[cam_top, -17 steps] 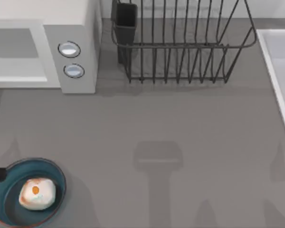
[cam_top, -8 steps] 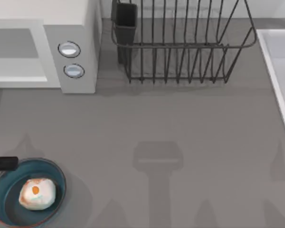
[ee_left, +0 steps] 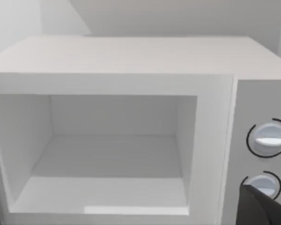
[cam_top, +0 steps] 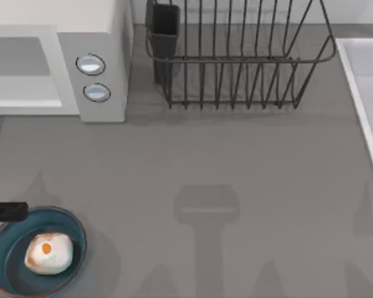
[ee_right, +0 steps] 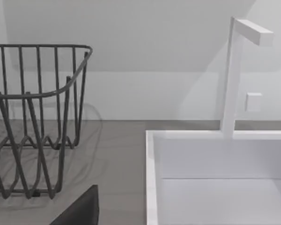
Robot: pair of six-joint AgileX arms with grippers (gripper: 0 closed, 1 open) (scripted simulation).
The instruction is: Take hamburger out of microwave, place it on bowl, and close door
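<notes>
Hamburger (cam_top: 48,252) sits in the bowl (cam_top: 6,248) at the tabletop's (cam_top: 236,167) near left, just beside the left claw (cam_top: 6,212); claw spread: cannot tell. Microwave (ee_left: 131,70) faces that claw, cavity open, door unseen.

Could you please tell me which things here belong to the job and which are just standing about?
Job: hamburger, lying in the bowl; microwave, its cavity open and bare; left gripper beside the bowl.
Standing about: black dish rack, white sink.
</notes>
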